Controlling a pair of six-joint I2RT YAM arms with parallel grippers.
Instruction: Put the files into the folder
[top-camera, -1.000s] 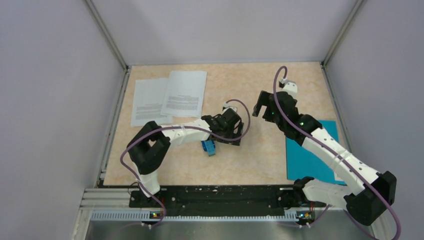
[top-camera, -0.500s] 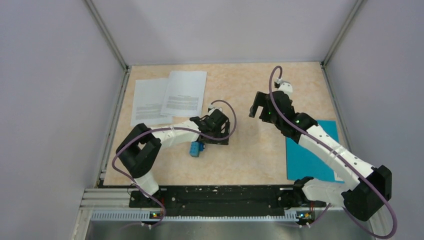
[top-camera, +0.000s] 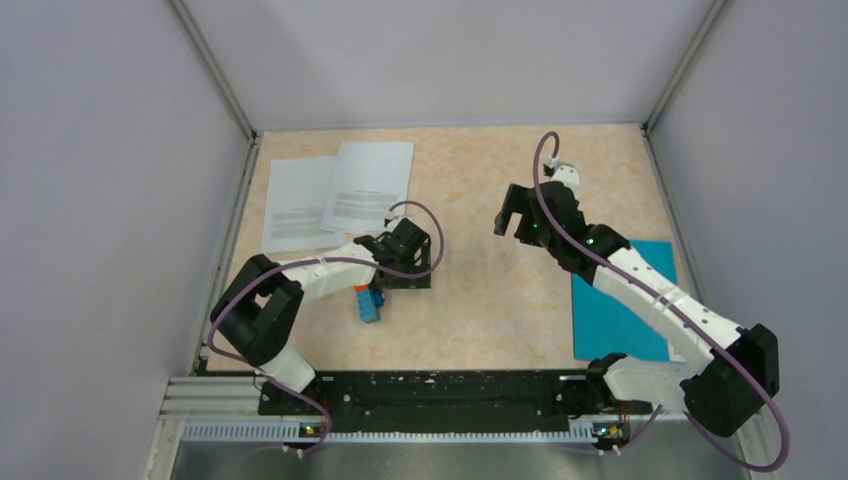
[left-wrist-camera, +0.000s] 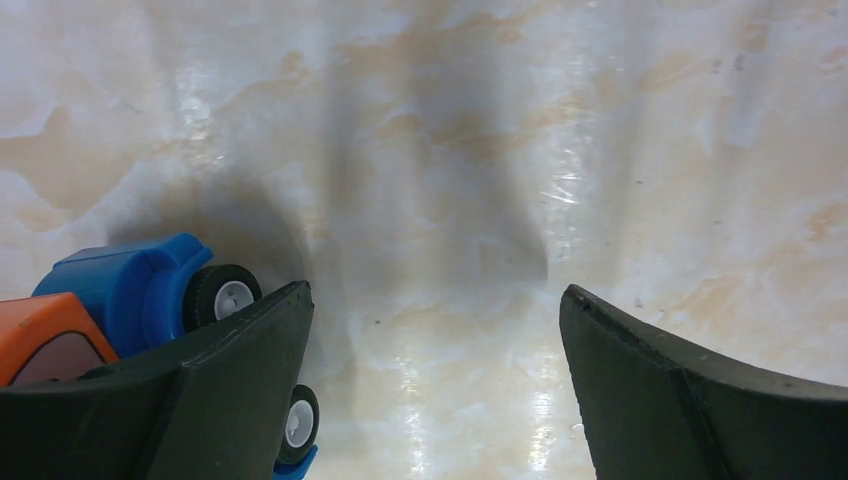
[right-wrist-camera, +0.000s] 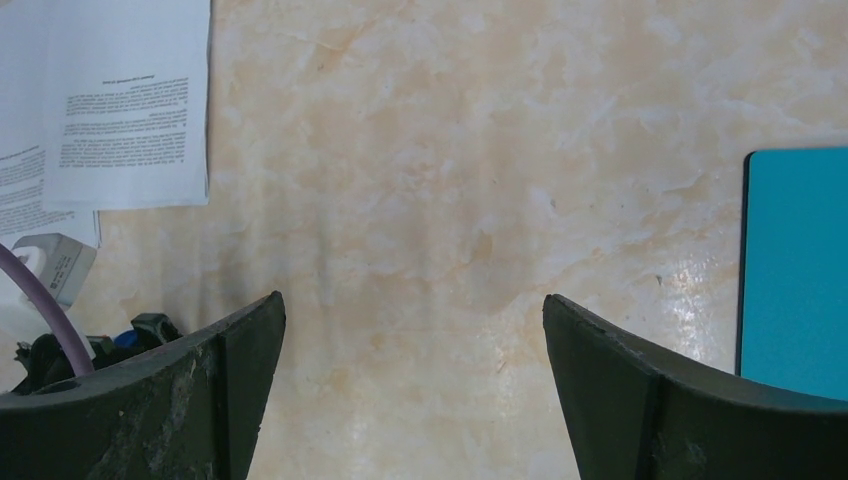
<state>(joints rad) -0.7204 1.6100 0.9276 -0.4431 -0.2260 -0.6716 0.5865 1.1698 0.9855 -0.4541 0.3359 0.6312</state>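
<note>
Marbled tabletop (top-camera: 480, 310): files (top-camera: 340, 195) far-left corner, folder (top-camera: 605, 325) right edge; left hand (left-wrist-camera: 435, 300), right hand (right-wrist-camera: 412, 300) both spread, empty.

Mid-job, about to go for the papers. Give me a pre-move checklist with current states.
1. Left jaws open and empty: ok.
2. Right jaws open and empty: ok.
3. Files lying uncovered at far left: ok.
4. Folder open to receive them: not ok, lying closed.
5. Toy car clear of left jaws: not ok, right beside them.
6. Exact sheet count: cannot tell; two show, overlapping.
</note>
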